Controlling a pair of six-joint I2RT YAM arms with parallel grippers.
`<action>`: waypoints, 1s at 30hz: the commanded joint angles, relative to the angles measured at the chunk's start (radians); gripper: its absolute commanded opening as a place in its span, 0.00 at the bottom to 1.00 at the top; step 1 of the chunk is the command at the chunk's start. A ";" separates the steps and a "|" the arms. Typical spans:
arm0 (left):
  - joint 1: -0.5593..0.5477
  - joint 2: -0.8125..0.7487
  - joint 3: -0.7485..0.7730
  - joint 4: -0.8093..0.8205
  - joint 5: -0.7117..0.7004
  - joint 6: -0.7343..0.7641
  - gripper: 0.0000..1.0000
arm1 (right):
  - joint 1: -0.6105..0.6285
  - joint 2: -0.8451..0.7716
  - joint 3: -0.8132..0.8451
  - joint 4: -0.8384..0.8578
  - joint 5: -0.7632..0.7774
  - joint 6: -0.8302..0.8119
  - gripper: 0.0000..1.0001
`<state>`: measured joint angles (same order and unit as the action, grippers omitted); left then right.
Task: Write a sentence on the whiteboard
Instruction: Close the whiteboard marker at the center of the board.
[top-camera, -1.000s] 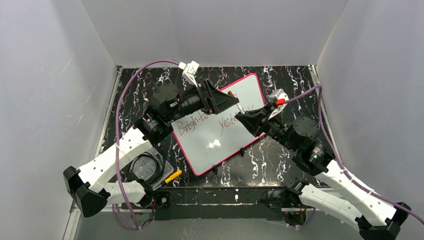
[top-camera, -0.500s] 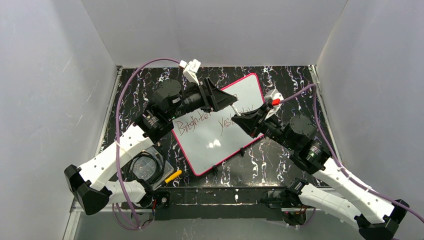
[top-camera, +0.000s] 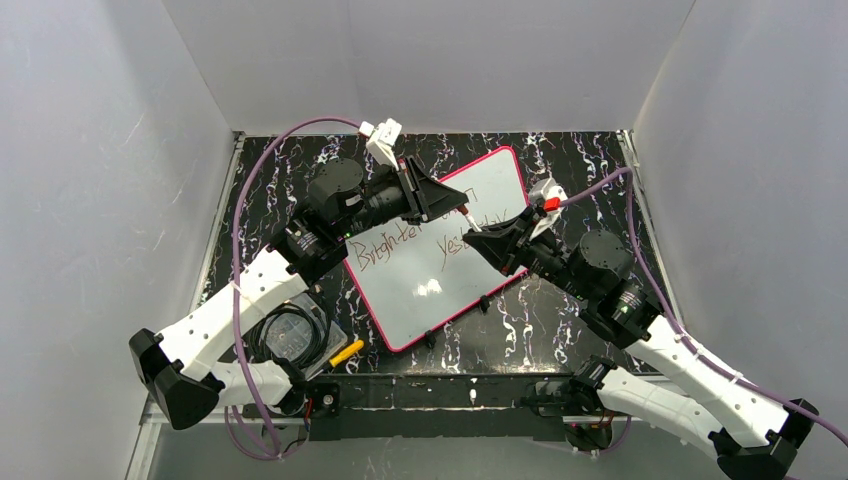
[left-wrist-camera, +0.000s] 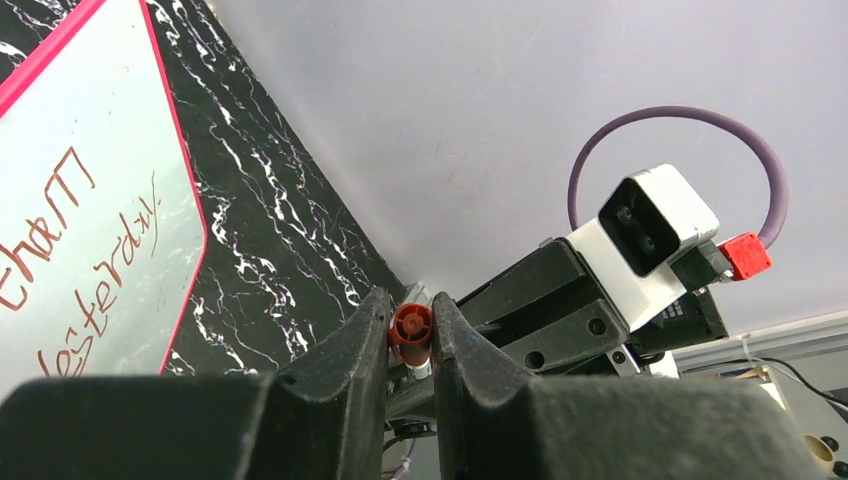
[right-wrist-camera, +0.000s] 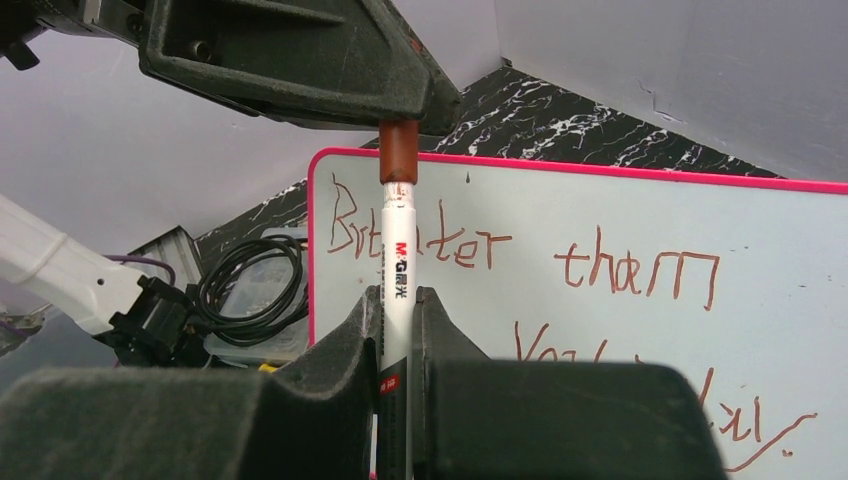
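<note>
1. The left claw (top-camera: 465, 206) points toward 3 o'clock and is pinched narrow on the reddish-brown cap (left-wrist-camera: 411, 325).
2. The whiteboard (top-camera: 420, 295) lies flat mid-desk (top-camera: 520, 322), its long side running from 8 to 2 o'clock. The sentence (right-wrist-camera: 640, 270) crosses its face.
3. The right claw (right-wrist-camera: 398, 300) points toward 10 o'clock and clamps the white marker (right-wrist-camera: 397, 255), whose tip sits in that cap.
</note>
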<state>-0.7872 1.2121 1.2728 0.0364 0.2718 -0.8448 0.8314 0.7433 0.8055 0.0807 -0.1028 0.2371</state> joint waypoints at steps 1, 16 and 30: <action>0.005 -0.007 0.015 0.022 0.024 -0.010 0.06 | 0.000 -0.007 0.006 0.061 0.000 0.001 0.01; -0.008 -0.011 -0.061 0.038 0.070 -0.040 0.00 | 0.000 0.002 0.012 0.137 0.068 0.028 0.01; -0.064 0.004 -0.087 0.040 0.078 -0.043 0.00 | 0.000 0.020 0.032 0.151 0.141 0.012 0.01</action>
<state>-0.7963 1.2182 1.2160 0.1196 0.2638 -0.8909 0.8326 0.7593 0.8028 0.0933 -0.0486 0.2581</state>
